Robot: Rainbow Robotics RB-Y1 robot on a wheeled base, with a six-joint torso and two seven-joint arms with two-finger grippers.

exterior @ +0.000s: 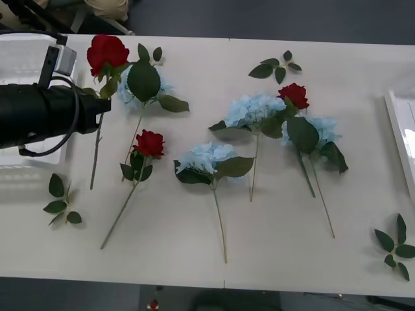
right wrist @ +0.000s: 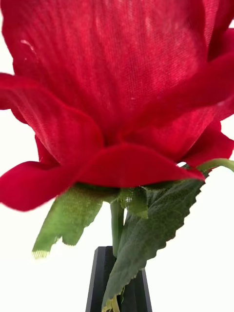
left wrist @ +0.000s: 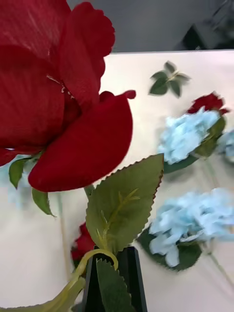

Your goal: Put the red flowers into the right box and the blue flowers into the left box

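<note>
The left gripper (exterior: 97, 109), at 9 o'clock on the table, has its black fingers (left wrist: 114, 278) pinched shut on the stem of a red rose (exterior: 107, 53). The bloom stands at 12 o'clock from the fingertips and the stem dangles toward 6. The left box (exterior: 16, 48) lies under the arm. The right gripper (right wrist: 117, 287) is likewise clamped on a second rose (right wrist: 112, 97), against a white backdrop. Toward 3 o'clock lie the blue flowers (exterior: 204, 157), two more roses (exterior: 149, 142) and, at the table's edge, the right box (exterior: 403, 129).

White table (exterior: 194, 259), dark grey floor (exterior: 292, 19) beyond its far edge, even lighting
</note>
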